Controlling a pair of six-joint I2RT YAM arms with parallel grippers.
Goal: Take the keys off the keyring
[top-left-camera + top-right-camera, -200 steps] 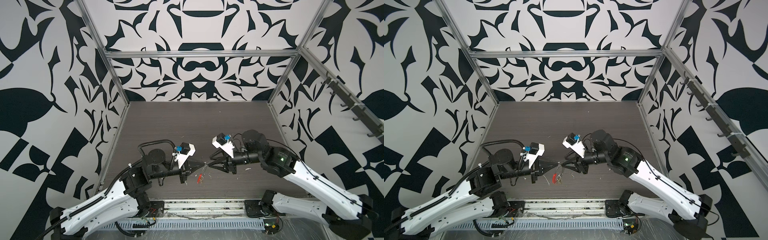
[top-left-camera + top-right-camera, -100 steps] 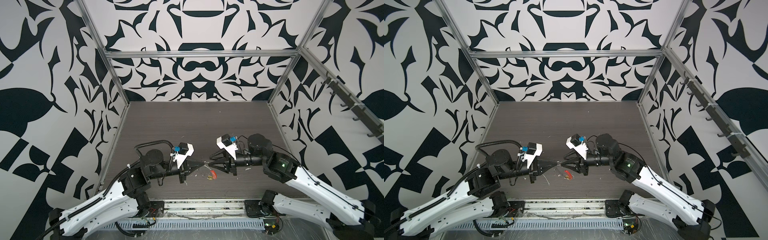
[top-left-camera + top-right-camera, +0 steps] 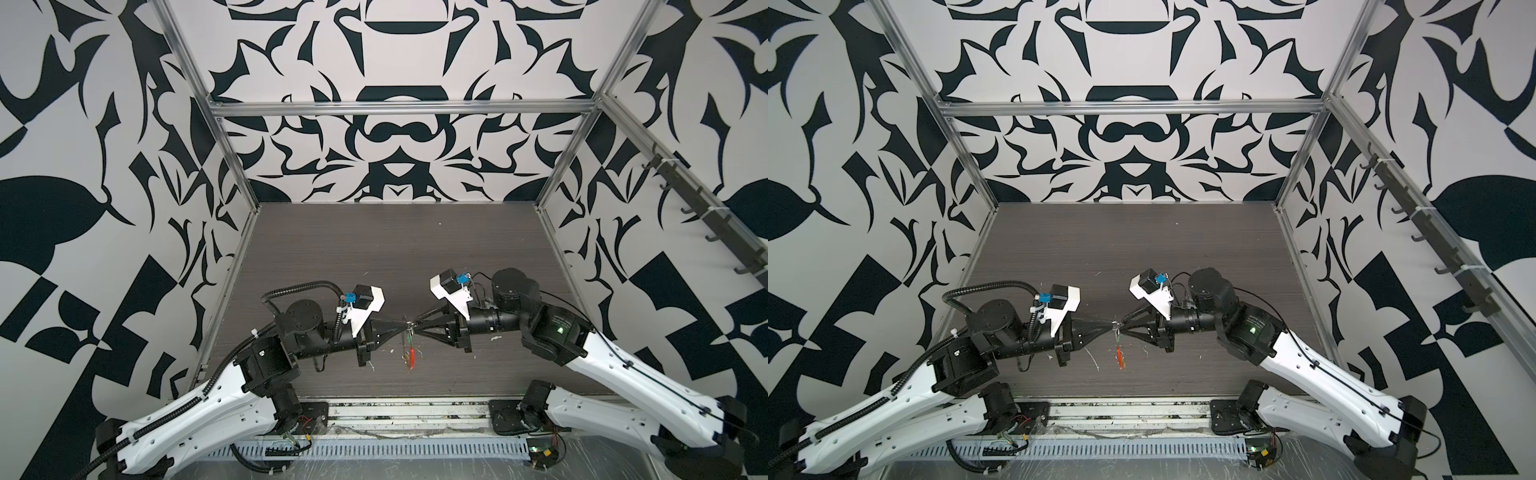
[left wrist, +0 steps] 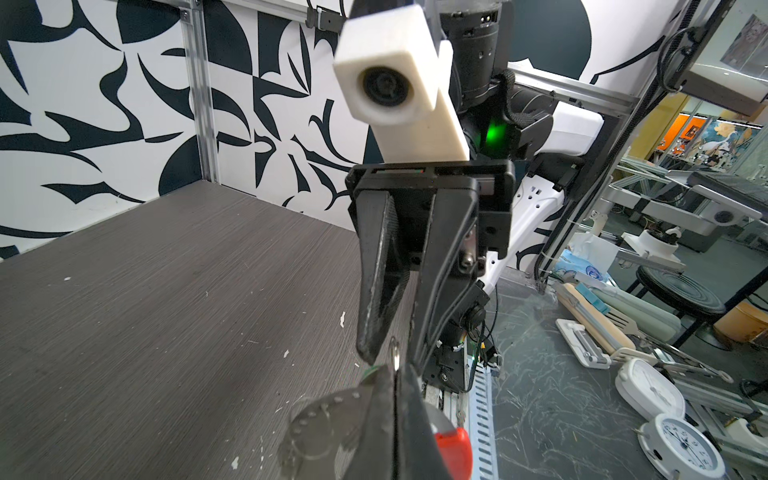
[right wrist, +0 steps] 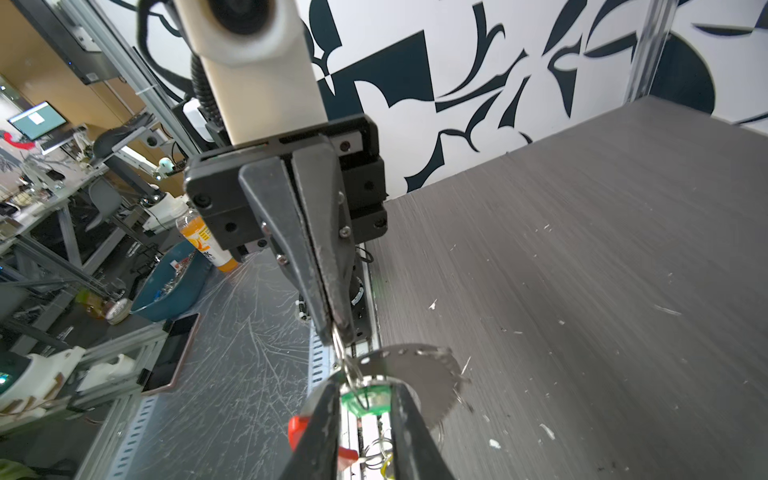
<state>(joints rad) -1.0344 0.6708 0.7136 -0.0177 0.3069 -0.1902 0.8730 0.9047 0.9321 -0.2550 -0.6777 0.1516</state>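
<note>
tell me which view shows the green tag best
Right wrist view: the green tag sits close and large between the fingers of the open right tool. The left wrist view catches only a green sliver of it. In both top views it is too small to make out.

Hanging parts too small or half covered
In a top view the keyring (image 3: 410, 354) under the left gripper (image 3: 404, 329) tip is too tiny to sort keys from wire. Close up, the right gripper (image 5: 365, 388) fingers (image 5: 320, 428) cover the green tag (image 5: 368, 405) edges; whether they press it is unclear, and the red sleeve (image 5: 298, 428) is blurred.
</note>
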